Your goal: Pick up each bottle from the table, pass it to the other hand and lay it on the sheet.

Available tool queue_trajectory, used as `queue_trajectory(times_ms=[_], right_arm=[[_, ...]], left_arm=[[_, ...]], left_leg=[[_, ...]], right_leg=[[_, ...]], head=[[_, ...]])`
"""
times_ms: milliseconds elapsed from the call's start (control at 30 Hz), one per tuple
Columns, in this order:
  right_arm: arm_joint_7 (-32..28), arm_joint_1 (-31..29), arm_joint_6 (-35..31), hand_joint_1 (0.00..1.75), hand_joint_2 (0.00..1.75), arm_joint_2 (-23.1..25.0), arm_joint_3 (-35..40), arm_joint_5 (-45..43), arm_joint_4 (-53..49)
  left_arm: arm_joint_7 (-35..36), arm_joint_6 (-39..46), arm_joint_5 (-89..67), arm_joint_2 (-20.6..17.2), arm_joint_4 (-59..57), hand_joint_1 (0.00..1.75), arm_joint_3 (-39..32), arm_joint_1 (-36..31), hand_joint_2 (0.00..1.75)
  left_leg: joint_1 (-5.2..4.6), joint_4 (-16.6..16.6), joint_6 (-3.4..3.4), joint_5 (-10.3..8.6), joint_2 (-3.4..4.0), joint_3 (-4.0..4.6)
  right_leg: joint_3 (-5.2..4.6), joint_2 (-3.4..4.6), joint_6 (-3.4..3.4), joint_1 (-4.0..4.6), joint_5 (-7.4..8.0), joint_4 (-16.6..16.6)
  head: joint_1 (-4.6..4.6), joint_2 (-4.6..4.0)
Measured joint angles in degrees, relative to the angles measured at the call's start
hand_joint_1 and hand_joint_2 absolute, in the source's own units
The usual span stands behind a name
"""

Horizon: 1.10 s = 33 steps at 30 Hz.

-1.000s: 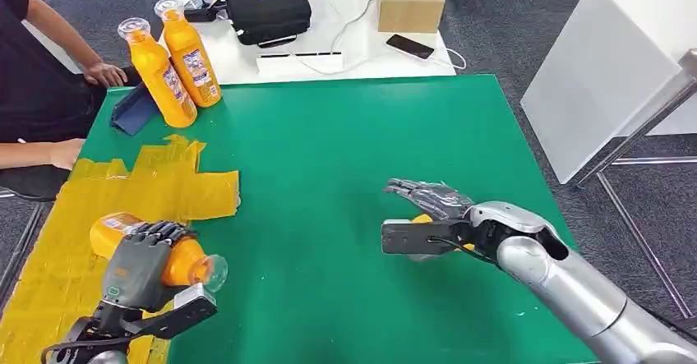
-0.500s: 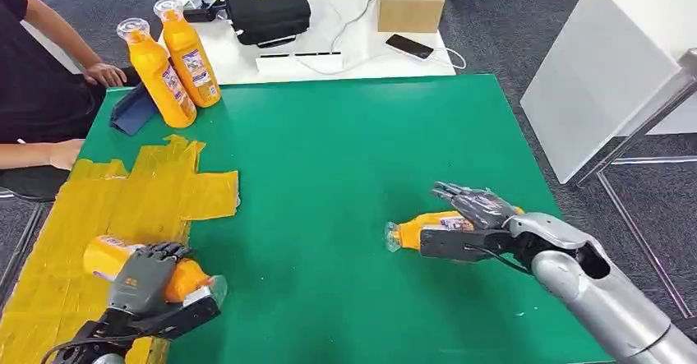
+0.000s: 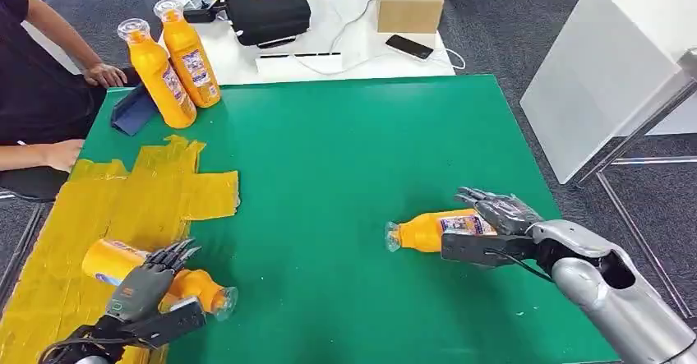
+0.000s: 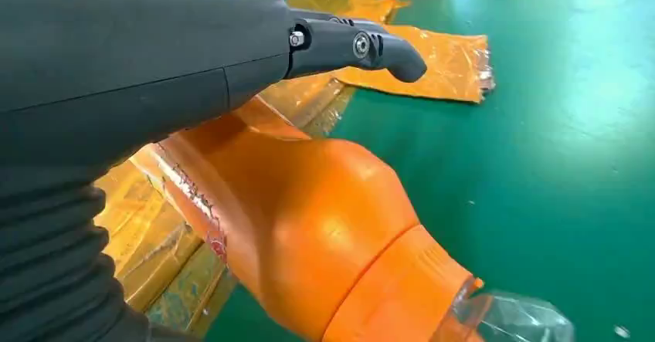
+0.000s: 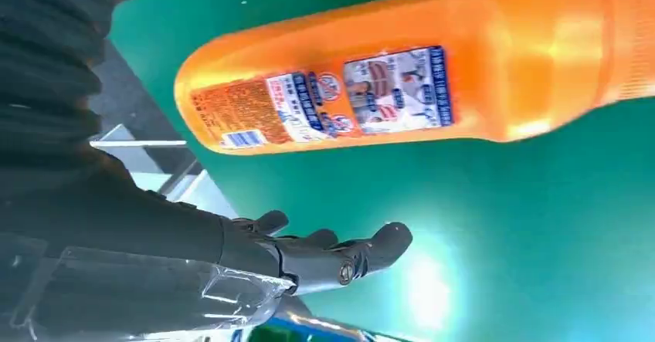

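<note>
Near the front-left corner of the green tabletop (image 3: 345, 150), one orange bottle (image 3: 152, 271) lies on its side at the edge of the yellow sheet (image 3: 131, 200), its body on the sheet and its clear cap poking out over the bare green. The left hand (image 3: 146, 290) rests over it with fingers spread, no longer gripping it. Toward the front-right edge a second bottle (image 3: 431, 230) lies flat, cap pointing to the middle of the table, and the right hand (image 3: 493, 224) sits just beside its base, fingers apart and holding nothing (the wrist view shows a clear gap between them and the label). Two more bottles (image 3: 173, 60) stand at the back-left corner. The risks: the round bottle on the sheet could roll off its edge as the left hand lifts away, and the right hand could nudge the other one away instead of closing round it.
</note>
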<state>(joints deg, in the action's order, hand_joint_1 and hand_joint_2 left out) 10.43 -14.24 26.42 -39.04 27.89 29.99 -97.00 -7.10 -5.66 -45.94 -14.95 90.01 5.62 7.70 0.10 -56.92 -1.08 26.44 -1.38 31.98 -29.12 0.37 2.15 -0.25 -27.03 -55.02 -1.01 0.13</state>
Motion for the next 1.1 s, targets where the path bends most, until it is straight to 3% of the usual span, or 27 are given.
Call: queue_trajectory(times_ms=[233, 400, 600, 1100], right_arm=[[0.02, 0.05, -1.33, 0.00, 1.75, 2.21, -0.52, 7.32, 3.04], [0.02, 0.13, -1.90, 0.00, 1.75, 4.88, -0.87, 10.73, 6.03], [-1.07, 0.12, -1.97, 0.00, 1.75, 7.06, -0.92, 12.39, 9.53], [0.70, -0.42, -2.21, 0.00, 1.75, 10.71, -0.63, 18.24, 15.30]], left_arm=[[-2.95, -2.91, 10.37, 0.40, 2.23, 0.00, -0.46, 1.06, 0.00], [-5.27, -8.57, 29.54, 4.15, 8.79, 0.00, -3.17, 2.42, 0.00], [-7.32, -12.87, 39.40, 6.73, 15.32, 0.00, -5.86, 3.82, 0.00], [-7.95, -14.47, 43.88, 8.77, 24.61, 0.00, -7.23, 6.29, 0.00]], left_leg=[[0.00, 0.00, 0.00, -0.01, 0.03, -0.01], [-0.02, -0.01, -0.01, 0.00, -0.01, 0.03], [0.00, 0.00, 0.00, 0.00, -0.01, 0.03], [0.00, -0.01, 0.00, 0.00, -0.01, 0.01]], right_leg=[[0.01, 0.01, 0.00, 0.00, 0.00, 0.00], [-0.01, 0.00, 0.00, -0.01, 0.00, 0.00], [-0.02, -0.01, 0.00, 0.01, 0.00, 0.00], [-0.02, -0.01, 0.00, 0.00, 0.00, 0.00]], head=[[0.00, 0.00], [0.00, 0.00], [0.00, 0.00], [-0.02, 0.00]])
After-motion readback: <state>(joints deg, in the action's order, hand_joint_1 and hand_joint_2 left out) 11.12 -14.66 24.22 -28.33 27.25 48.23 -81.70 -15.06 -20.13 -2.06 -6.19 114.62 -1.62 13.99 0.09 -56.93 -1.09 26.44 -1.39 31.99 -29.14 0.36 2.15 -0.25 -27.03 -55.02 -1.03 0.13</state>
